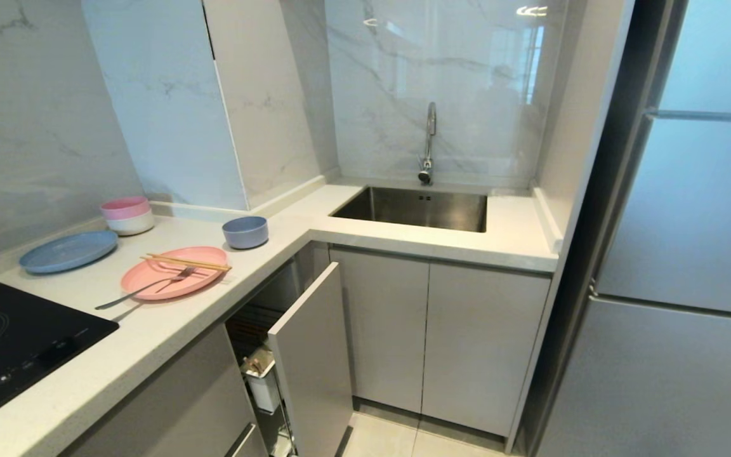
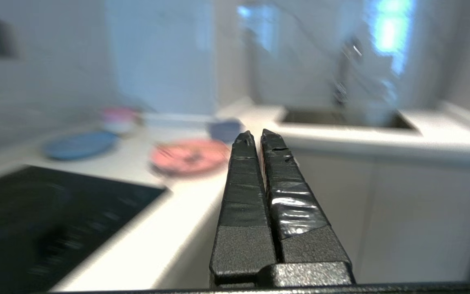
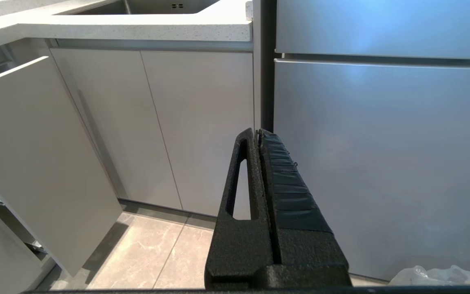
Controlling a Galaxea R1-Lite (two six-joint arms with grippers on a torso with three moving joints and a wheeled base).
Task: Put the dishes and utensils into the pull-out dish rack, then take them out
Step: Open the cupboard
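Observation:
On the white counter lies a flat pink plate with wooden chopsticks and a silver fork resting across it. A small blue-grey bowl stands behind it. Below the counter the pull-out dish rack is drawn out, its grey front panel forward and a white utensil cup inside. My left gripper is shut and empty, held level near the counter's edge, short of the plate. My right gripper is shut and empty, low before the cabinets. Neither arm shows in the head view.
A larger blue plate and stacked pink and white bowls sit at the counter's back left. A black cooktop lies at the front left. The steel sink with its tap is ahead, a fridge to the right.

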